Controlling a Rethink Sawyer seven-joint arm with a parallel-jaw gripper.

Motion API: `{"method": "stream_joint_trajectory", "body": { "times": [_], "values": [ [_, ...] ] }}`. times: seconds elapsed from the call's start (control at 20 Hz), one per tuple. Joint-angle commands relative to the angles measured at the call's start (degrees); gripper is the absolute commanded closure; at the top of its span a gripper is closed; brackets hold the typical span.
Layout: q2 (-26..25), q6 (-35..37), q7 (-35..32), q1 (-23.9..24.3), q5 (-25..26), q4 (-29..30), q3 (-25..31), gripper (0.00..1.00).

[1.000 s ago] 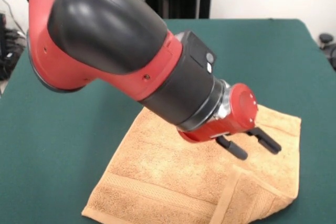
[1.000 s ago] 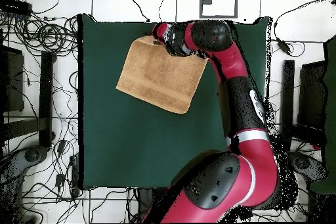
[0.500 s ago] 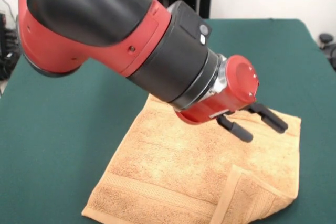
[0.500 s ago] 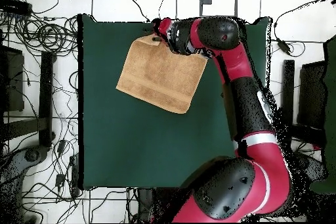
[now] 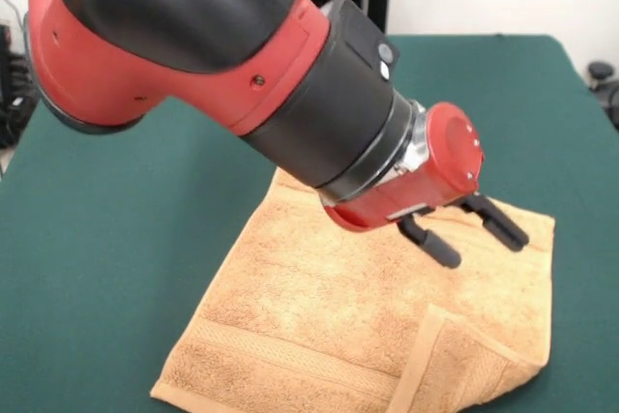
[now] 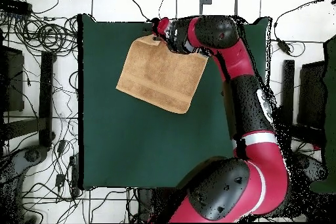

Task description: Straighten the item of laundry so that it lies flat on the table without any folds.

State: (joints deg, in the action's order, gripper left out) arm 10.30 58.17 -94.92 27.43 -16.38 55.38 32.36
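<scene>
In the front view, the dark green table (image 5: 116,239) runs bare along the left. The orange-tan terry towel (image 5: 319,316) lies near the front edge, set at an angle, with a woven band crossing its lower left part. Its near right corner is folded over onto itself, making a doubled flap. The red and black arm (image 5: 222,65) slants down over the towel, and the gripper (image 5: 474,234) hangs above the right half with its two black fingers (image 5: 430,244) spread apart; they seem clear of the cloth, though that is hard to judge
</scene>
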Motion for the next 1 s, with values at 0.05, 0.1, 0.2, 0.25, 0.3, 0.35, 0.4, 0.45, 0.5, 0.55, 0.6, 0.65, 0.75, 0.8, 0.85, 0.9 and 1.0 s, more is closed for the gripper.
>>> {"method": "stream_joint_trajectory", "body": {
  "times": [0.05,0.1,0.2,0.25,0.3,0.35,0.4,0.45,0.5,0.55,0.6,0.65,0.75,0.8,0.85,0.9,1.0],
  "values": [
    [-3.69,-0.95,-2.41,-4.47,7.53,-3.88,-5.89,0.0],
    [-3.61,-1.29,-2.5,-4.58,8.3,-4.17,-6.5,0.0],
    [-4.08,-1.58,-2.61,-4.83,10.3,-5.88,-7.69,0.0],
    [-4.53,-1.52,-2.21,-4.72,10.91,-6.56,-7.73,0.0],
    [-4.98,-1.47,-1.8,-4.61,11.53,-7.23,-7.77,0.0],
    [-5.27,-1.62,-1.5,-4.44,11.9,-7.41,-7.6,0.0],
    [-5.56,-1.77,-1.19,-4.27,12.27,-7.59,-7.43,0.0],
    [-5.72,-1.99,-1.09,-4.14,12.58,-7.56,-7.22,0.0],
    [-5.88,-2.21,-0.99,-4.01,12.9,-7.53,-7.01,0.0],
    [-6.18,-2.52,-0.87,-3.95,13.25,-7.72,-6.88,0.0],
    [-6.21,-2.86,-0.8,-3.84,13.49,-7.55,-6.74,0.0],
    [-6.46,-3.13,-0.66,-3.77,13.66,-7.74,-6.63,0.0],
    [-7.06,-4.03,-0.21,-3.35,13.72,-7.78,-6.03,0.0],
    [-7.45,-4.74,0.02,-3.07,13.56,-7.67,-5.46,0.0],
    [-8.31,-6.38,0.52,-2.57,13.09,-7.44,-4.37,0.0],
    [-8.71,-6.74,0.74,-2.5,13.05,-7.88,-4.03,0.0],
    [-9.6,-8.92,1.22,-2.36,13.05,-8.33,-3.37,0.0]
  ]
}}
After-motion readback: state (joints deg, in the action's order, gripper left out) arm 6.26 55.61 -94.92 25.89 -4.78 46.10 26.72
